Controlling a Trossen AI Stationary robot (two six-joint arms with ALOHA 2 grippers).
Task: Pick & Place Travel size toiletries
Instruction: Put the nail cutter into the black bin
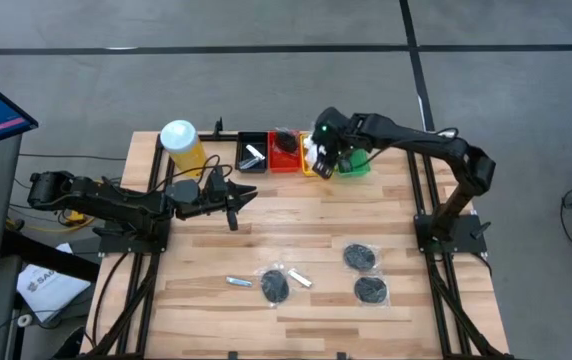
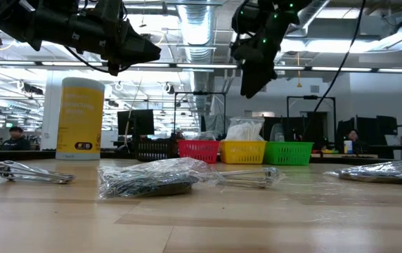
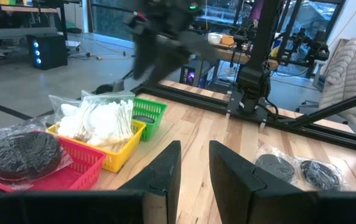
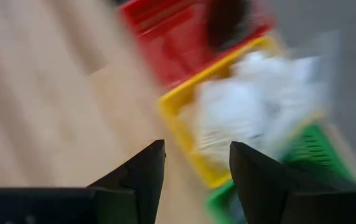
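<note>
Pale wooden desk (image 1: 316,235) on a grey floor, dark frame rails along both sides. Row of 4 small trays along the upper edge of the high view: black tray (image 1: 252,153) with a silver tube inside, red tray (image 1: 285,153) holding a bagged black disc (image 3: 21,154), yellow tray (image 3: 119,151) heaped with white sachets (image 3: 100,119), green tray (image 1: 355,165). Tall yellow canister (image 1: 183,146) with white lid at upper left of that row. Right gripper (image 1: 323,158) raised above the yellow and green trays, fingers spread with nothing between them. Left gripper (image 1: 236,193) hanging at centre left, well apart from the trays, fingers parted by a narrow gap, holding nothing. Remaining toiletries toward the lower part of the high view: 2 thin silver tubes (image 1: 239,282), one on each side of a bagged black disc (image 1: 275,285), 2 further bagged discs (image 1: 359,257) (image 1: 370,290) at lower right.
</note>
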